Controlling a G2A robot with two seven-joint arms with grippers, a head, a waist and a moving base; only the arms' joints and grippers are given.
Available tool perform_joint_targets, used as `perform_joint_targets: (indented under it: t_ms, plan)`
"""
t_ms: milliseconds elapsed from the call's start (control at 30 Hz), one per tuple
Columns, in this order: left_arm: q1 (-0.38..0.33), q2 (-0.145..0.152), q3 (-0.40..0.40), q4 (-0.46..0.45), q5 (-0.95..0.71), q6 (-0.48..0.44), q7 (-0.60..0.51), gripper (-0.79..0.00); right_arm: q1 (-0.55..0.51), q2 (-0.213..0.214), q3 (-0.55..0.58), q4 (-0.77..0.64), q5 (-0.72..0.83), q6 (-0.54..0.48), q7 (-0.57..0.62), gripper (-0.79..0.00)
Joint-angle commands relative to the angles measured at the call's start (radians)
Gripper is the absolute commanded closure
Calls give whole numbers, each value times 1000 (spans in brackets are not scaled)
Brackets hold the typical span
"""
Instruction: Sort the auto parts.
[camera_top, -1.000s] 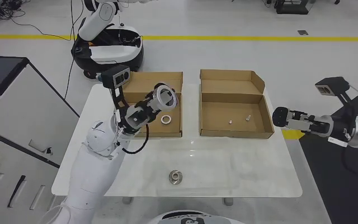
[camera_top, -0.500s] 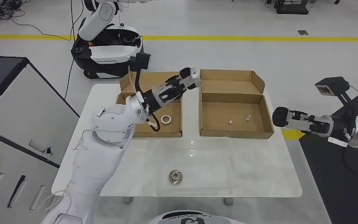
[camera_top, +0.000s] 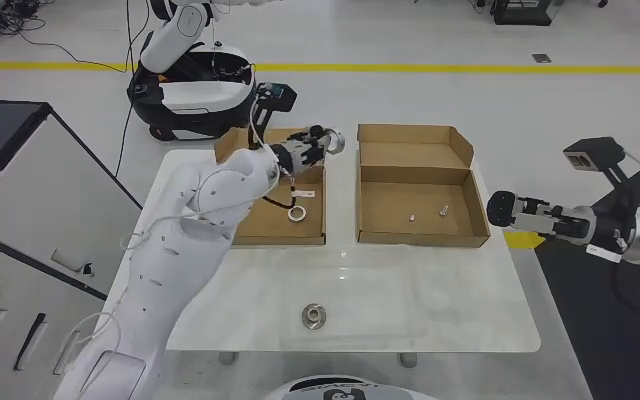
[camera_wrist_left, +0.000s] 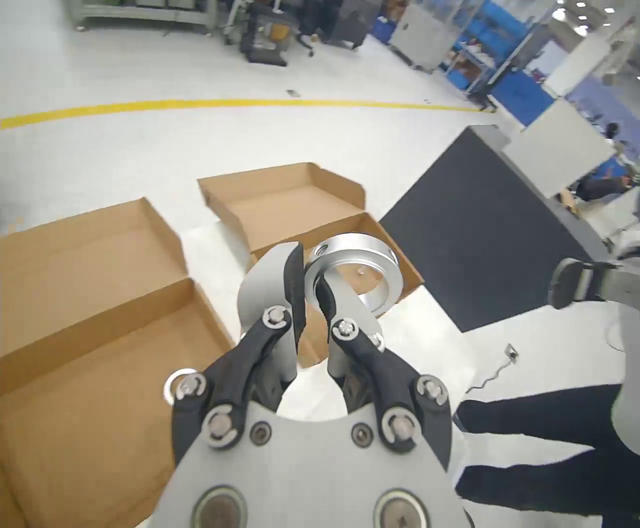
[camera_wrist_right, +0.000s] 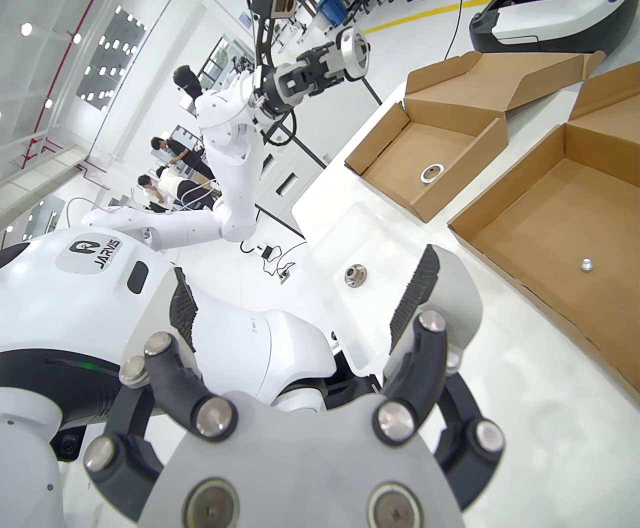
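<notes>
Pinching the wall of a silver collar ring (camera_wrist_left: 357, 246) with one finger inside the hole and one outside, the left gripper (camera_wrist_left: 307, 272) hangs raised over the gap between the far ends of the left cardboard box (camera_top: 300, 232) and the right cardboard box (camera_top: 400, 195). A smaller ring (camera_top: 297, 212) lies in the left cardboard box, two small metal parts (camera_top: 443, 210) lie in the right one, and a flanged hub (camera_top: 315, 316) sits on the white table (camera_top: 450, 300) near its front edge. The right gripper (camera_wrist_right: 305, 280) hovers off the table's right side, fingers spread wide around nothing
</notes>
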Motion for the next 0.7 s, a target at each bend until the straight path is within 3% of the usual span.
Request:
perform_joint_targets:
  t_ms: [0, 200, 367, 500, 667]
  plan:
    - [5, 2, 15, 10, 69, 40, -22, 0, 0, 0, 0, 0, 0, 0, 0, -785]
    - [-31, 7, 64, 68, 253, 81, -168, 0, 0, 0, 0, 0, 0, 0, 0, -785]
    - [-115, 4, 106, 138, 346, 59, -347, 0, 0, 0, 0, 0, 0, 0, 0, -785]
    - [-188, 2, 133, 233, 408, 4, -475, 0, 0, 0, 0, 0, 0, 0, 0, -785]
    - [-240, -3, 153, 367, 448, -44, -544, 0, 0, 0, 0, 0, 0, 0, 0, -785]
